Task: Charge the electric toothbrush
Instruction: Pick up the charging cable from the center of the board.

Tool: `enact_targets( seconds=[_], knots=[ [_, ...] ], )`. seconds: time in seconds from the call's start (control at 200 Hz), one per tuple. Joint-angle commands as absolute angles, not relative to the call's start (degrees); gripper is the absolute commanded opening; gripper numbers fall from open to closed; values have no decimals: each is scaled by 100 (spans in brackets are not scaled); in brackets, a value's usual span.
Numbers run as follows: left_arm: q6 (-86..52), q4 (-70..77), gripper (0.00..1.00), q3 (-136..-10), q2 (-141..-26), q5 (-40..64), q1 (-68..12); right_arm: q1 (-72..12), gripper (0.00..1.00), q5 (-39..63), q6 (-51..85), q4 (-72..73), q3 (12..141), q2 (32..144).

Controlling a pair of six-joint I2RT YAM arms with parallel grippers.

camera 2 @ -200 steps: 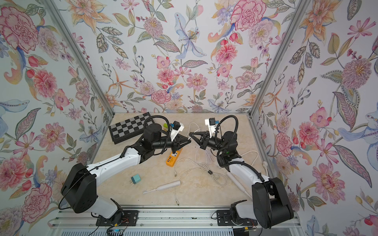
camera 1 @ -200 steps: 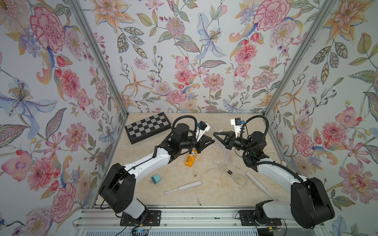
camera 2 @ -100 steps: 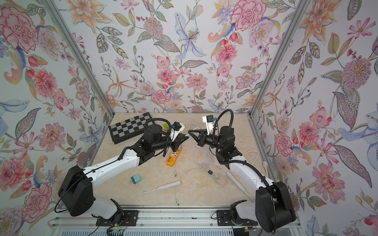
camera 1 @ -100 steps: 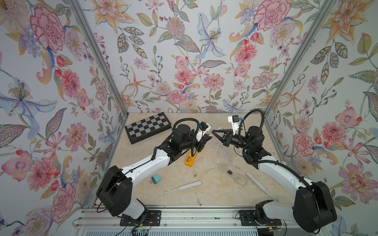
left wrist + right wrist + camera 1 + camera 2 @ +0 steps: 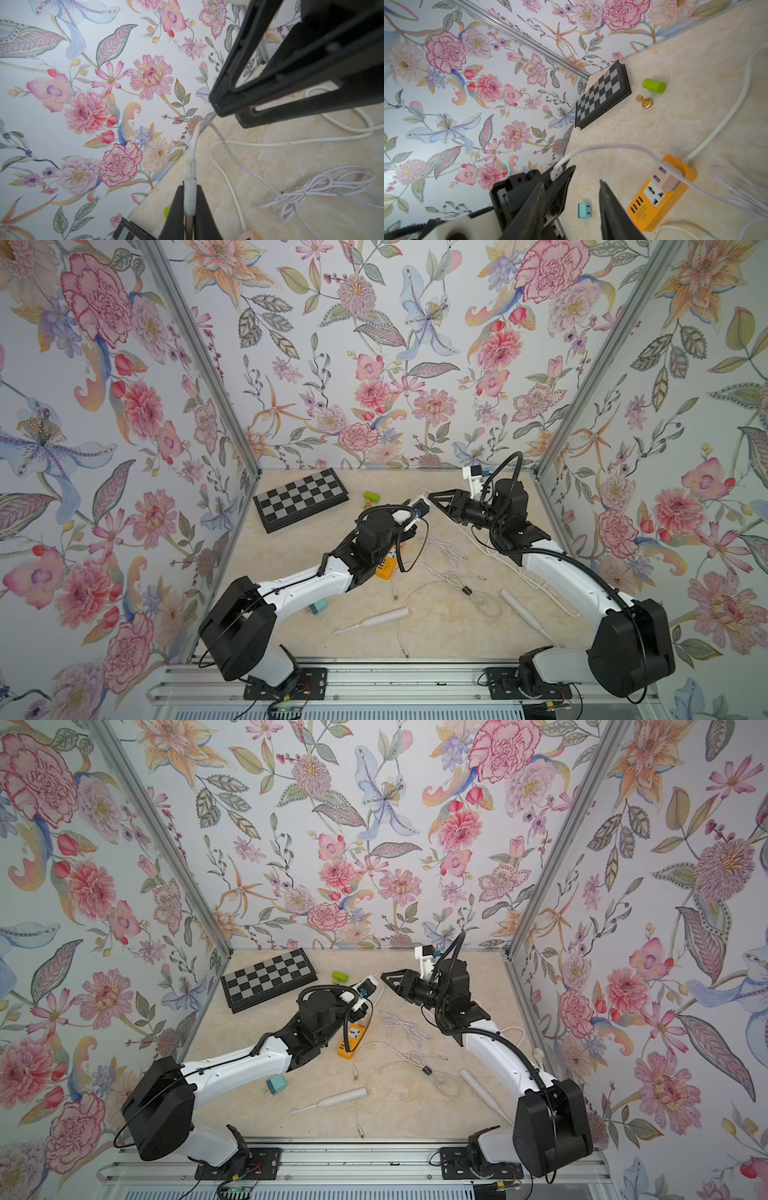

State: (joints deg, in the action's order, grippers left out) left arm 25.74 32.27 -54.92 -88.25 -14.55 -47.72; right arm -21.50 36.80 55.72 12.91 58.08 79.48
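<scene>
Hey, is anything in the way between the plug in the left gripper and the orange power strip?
No object stands between them. The left gripper holds the plug near the power strip; only the plug's own cable passes over the strip.

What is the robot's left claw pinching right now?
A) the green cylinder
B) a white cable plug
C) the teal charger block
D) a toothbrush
B: the left wrist view shows the left gripper shut on the white cable plug, with its cord trailing away.
</scene>
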Motion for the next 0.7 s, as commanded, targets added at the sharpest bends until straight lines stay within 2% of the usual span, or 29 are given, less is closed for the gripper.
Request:
enact_targets(
  seconds=[0.0, 0.075, 0.33, 0.51, 0.695],
  knots=[
    [4092, 4620, 0, -5294, -9216, -2629, -4966, -2234, 46, 3678, 6893, 1319, 5906, 8096],
    [4521, 4927, 0, -5286, -9395, -2817, -5056, -2263, 46, 3683, 7356, 1714, 5820, 8102],
    [5079, 5565, 0, -5038, -9492, -2887, -5236, -2210, 40, 3563, 7928, 1759, 5634, 8240],
    [5442, 5836, 0, -4912, -9554, -2939, -5347, -2239, 38, 3739, 8298, 2521, 5592, 8507],
    [5890, 6105, 0, -4824, -9649, -2971, -5414, -2248, 31, 3744, 8373, 2871, 5528, 8594]
  ],
)
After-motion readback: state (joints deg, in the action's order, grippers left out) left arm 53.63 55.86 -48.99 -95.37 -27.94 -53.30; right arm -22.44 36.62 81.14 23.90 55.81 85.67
